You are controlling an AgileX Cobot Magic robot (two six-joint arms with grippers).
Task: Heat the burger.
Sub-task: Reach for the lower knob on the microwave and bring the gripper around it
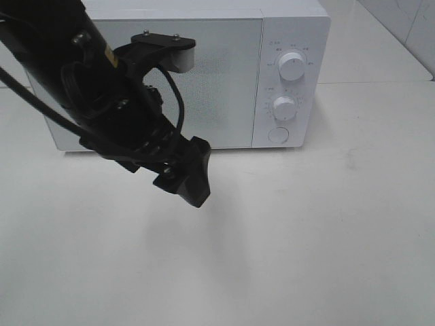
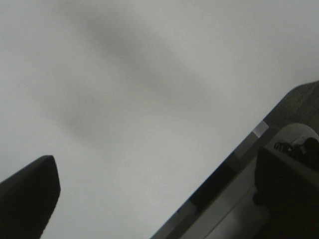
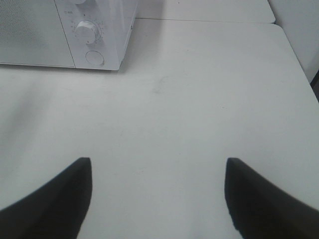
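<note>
No burger shows in any view. The white microwave [image 1: 183, 75] stands at the back of the white table with its door closed; its knob corner also shows in the right wrist view [image 3: 94, 35]. My left gripper [image 1: 192, 180] hangs high above the table in front of the microwave door, empty. Both of its fingertips [image 2: 32, 191] show in the left wrist view, far apart, so the jaws look open. My right gripper [image 3: 159, 199] is open and empty over the bare table [image 3: 199, 109], to the front right of the microwave.
The microwave panel has two white knobs [image 1: 292, 66] [image 1: 284, 107] and a round button [image 1: 277, 134]. The left arm [image 1: 88, 88] hides much of the door. The table's right edge [image 3: 299, 64] shows, and a table edge with dark equipment [image 2: 289, 189] beyond.
</note>
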